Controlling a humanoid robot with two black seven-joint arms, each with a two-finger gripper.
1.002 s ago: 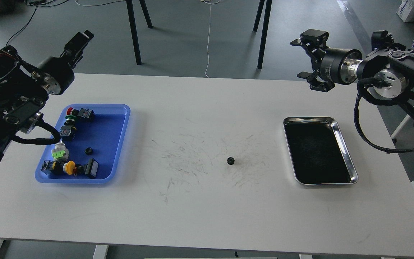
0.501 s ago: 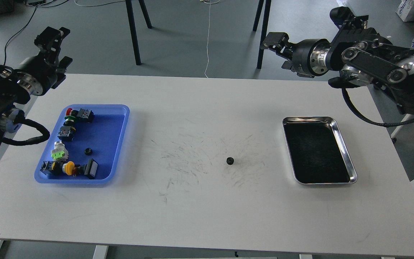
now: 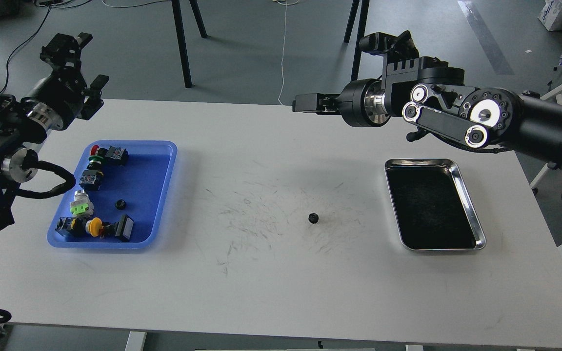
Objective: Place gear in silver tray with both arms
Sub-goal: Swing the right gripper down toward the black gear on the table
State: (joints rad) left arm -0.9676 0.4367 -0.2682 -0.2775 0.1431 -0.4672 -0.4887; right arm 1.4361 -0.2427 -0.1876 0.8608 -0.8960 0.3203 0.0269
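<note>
Small black toothed gear [image 3: 314,218] lies free on white tabletop [image 3: 281,282], at 9 o'clock from empty shiny rectangular silver tray [image 3: 471,204]. Right gripper [image 3: 305,103] at gear's 12 o'clock, jaws unreadable; left gripper [image 3: 69,53] jaws spread. Descend vertically, straddle teeth.

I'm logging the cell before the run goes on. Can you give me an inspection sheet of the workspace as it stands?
Surface: white table, dark scuff marks mid-table.
Job's things: gear lies alone on the table, between the trays; silver tray holds nothing.
Clutter: blue tray with push buttons and switch parts.
Grippers: left gripper raised beyond the table's far left corner, open; right gripper above the far table edge, seen side-on, state unclear.
Cables: black cable looped off the left arm.
Surroundings: grey floor, black chair legs, white cord.
</note>
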